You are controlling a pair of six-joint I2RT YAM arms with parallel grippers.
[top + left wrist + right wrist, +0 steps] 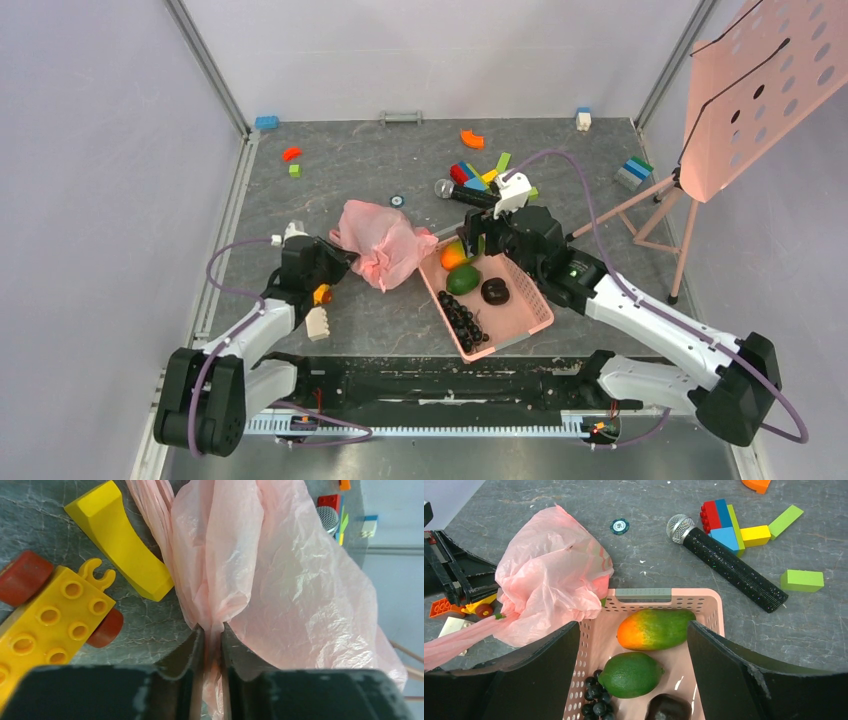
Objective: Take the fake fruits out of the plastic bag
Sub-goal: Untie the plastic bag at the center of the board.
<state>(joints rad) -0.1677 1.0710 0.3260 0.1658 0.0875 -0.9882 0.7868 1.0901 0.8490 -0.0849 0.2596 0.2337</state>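
Left gripper (335, 256), seen from above, meets the near-left edge of the pink bag (385, 243), which lies slumped beside the basket (530, 318). The right gripper (478, 240) hovers over the basket.

From the left wrist, the fingers (187, 650) are clamped on a gathered fold of plastic. A firm hold and a slow lift should avoid tearing.

From the right wrist, the jaws stand wide apart, empty. No fruits show through the bag, so its mouth probably needs opening first.
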